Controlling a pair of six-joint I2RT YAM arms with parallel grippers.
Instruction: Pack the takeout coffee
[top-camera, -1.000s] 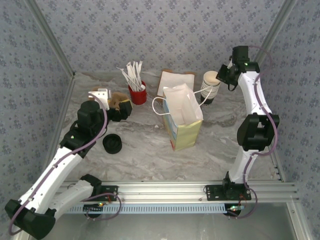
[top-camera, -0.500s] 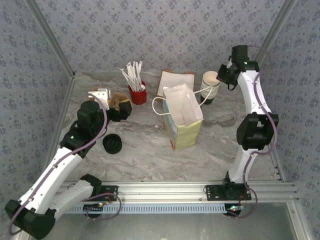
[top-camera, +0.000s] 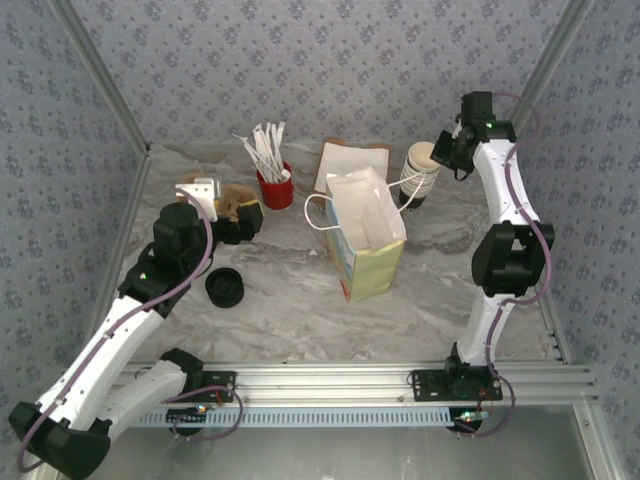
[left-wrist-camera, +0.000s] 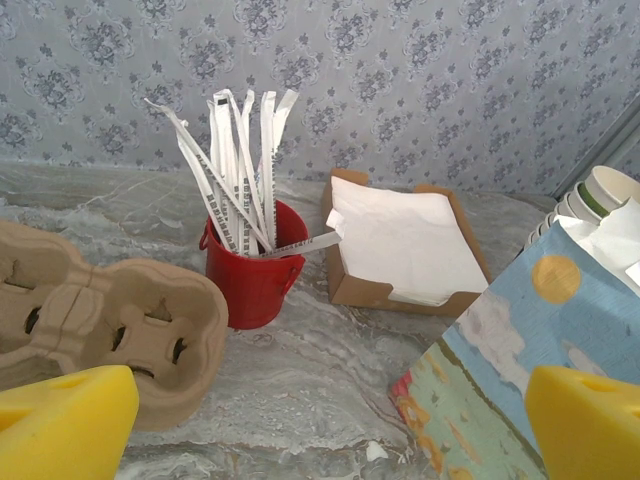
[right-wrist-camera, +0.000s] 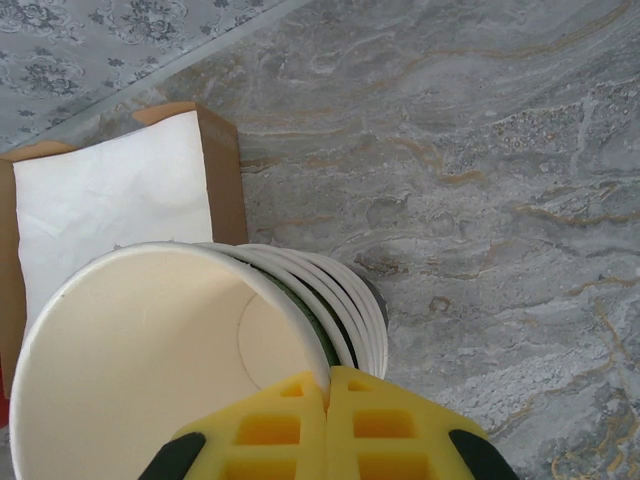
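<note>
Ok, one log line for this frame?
left gripper: open, near cup carrier | right gripper: shut on top cup of stack | paper bag: upright, open

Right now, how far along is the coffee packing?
Done: nothing evident; the paper bag stands open mid-table. In hand: the right hand pinches the top cup of the stack; the left hand is open. Left: lidding with the black lids, then bagging.

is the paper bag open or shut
Open and upright: the paper bag stands with its white mouth gaping toward the top camera.
</note>
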